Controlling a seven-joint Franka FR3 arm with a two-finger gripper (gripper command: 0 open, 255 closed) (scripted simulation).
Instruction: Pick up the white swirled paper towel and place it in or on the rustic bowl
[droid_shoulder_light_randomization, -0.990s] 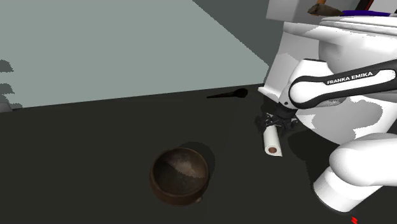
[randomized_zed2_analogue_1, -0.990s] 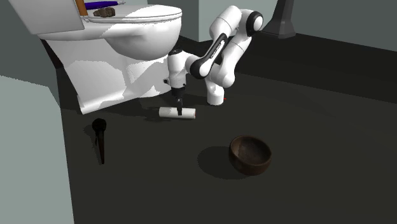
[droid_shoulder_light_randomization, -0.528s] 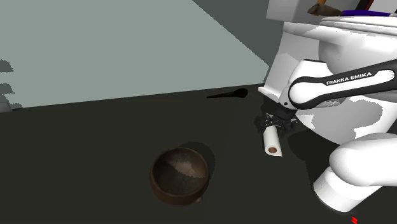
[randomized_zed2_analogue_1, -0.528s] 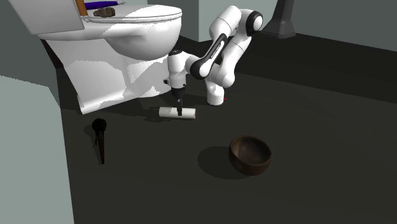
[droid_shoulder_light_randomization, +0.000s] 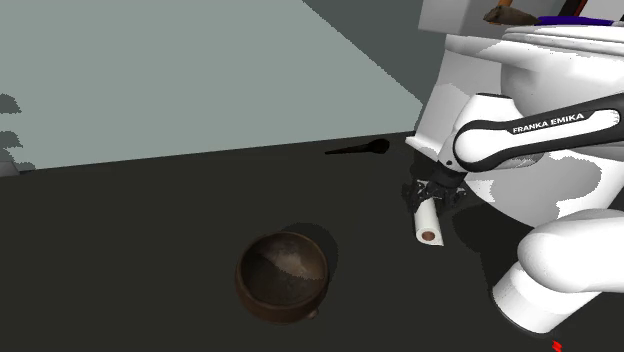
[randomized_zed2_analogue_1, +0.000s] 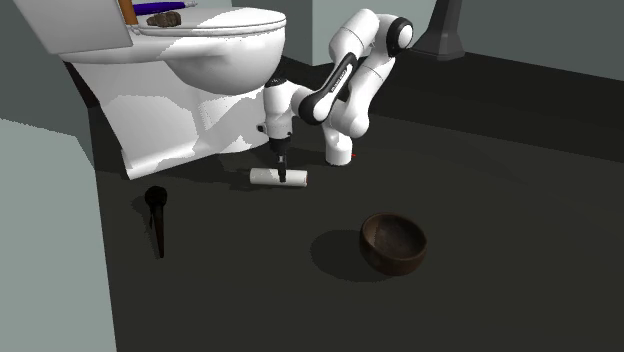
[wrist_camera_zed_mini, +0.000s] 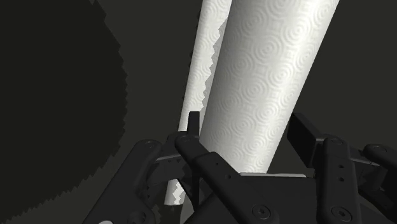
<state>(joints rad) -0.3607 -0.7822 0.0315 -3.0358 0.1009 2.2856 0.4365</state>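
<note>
One step done: gripper (wrist_camera_zed_mini: 248, 126) pinches paper towel roll (wrist_camera_zed_mini: 254, 83), not yet clear of dark floor (droid_shoulder_light_randomization: 150, 250); lift, carry to bowl (droid_shoulder_light_randomization: 282, 275), release remain

The hand (droid_shoulder_light_randomization: 432, 192) sits on the lying paper towel roll (droid_shoulder_light_randomization: 426, 222).

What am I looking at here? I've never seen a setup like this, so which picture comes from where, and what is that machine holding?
It is a simulated white robot arm standing on a dark floor beside a toilet. Two pictures come from cameras set off to the sides. The third looks out from the arm's own hand. That hand, a black gripper, has its two fingers clasped on a white paper towel roll, which lies on its side down at the floor. A brown bowl sits nearby, and a black long-handled tool lies farther off.
</note>
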